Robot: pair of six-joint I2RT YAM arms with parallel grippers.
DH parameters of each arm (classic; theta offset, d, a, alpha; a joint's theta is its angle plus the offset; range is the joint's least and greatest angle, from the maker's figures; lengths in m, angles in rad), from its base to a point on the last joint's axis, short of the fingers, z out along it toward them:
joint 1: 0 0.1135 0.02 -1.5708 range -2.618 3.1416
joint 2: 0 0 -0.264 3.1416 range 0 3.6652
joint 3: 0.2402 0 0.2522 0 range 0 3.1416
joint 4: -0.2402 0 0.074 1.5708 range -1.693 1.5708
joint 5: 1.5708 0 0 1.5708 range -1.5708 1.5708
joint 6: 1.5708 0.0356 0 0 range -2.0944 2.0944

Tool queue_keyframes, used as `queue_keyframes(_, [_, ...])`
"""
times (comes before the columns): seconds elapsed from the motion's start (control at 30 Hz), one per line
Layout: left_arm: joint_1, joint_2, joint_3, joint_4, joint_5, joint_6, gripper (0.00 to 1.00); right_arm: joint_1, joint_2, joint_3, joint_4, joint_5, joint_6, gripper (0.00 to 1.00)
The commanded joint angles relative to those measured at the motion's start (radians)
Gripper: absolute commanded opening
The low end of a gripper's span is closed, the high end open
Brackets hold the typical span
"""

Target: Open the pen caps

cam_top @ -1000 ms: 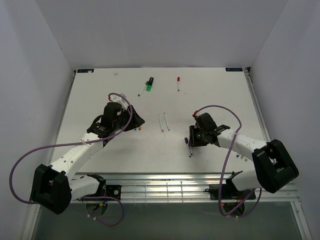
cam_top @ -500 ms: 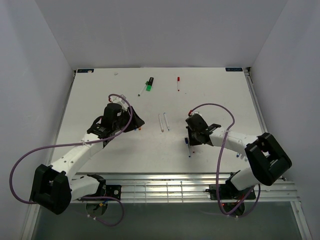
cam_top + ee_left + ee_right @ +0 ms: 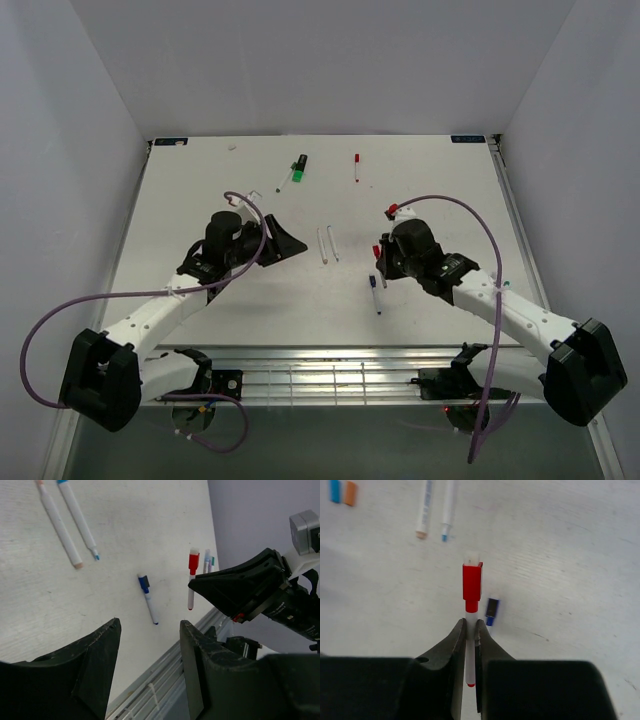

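Clutter near my right gripper (image 3: 471, 630) is light. A blue-capped pen (image 3: 491, 610) lies on the table (image 3: 430, 170) just beside and below it, and two white pens (image 3: 327, 243) lie side by side toward the middle. Farther back are a black marker with a green cap (image 3: 298, 168) and a red-tipped pen (image 3: 356, 167), both well apart from either arm. Nothing stands between my two grippers.

The right jaws are pinched shut on the white barrel of a pen (image 3: 471, 605). Its red cap (image 3: 472, 582) is still on and stands clear of the fingertips, raised off the table. The left gripper (image 3: 149, 625) hangs about half open with nothing in it, facing the right one.

From above, the held pen is only partly hidden by the fingers. The left wrist view shows it hanging upright from the right gripper's black wedge-shaped fingers (image 3: 235, 587). Only the right wrist view shows two loose caps (image 3: 342, 491), one blue and one orange, lying side by side.

The tabletop is matt white with a faint grain. The pens are thin, smooth plastic sticks, and the red cap is squarish with a pale end plug.
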Motion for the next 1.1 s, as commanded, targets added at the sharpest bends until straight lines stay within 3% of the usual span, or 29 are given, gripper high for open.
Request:
queue_keyframes(0.0, [-0.038,0.013,-0.009,0.177,0.144,-0.098,0.61,0.005,-0.054,-0.013,0.164,-0.274,-0.026,0.08])
queue_keyframes(0.2, [-0.171,0.087,0.055,0.175,0.035,-0.130,0.63,0.031,-0.036,-0.036,0.264,-0.402,0.015,0.08])
queue_keyframes(0.33, [-0.239,0.135,0.086,0.152,-0.028,-0.160,0.64,0.069,-0.026,-0.018,0.296,-0.391,0.032,0.08])
queue_keyframes(0.87, [-0.337,0.221,0.161,0.087,-0.192,-0.174,0.64,0.108,-0.071,-0.018,0.298,-0.383,0.055,0.08])
queue_keyframes(1.07, [-0.358,0.227,0.177,0.054,-0.252,-0.174,0.55,0.109,-0.085,-0.030,0.303,-0.383,0.064,0.08])
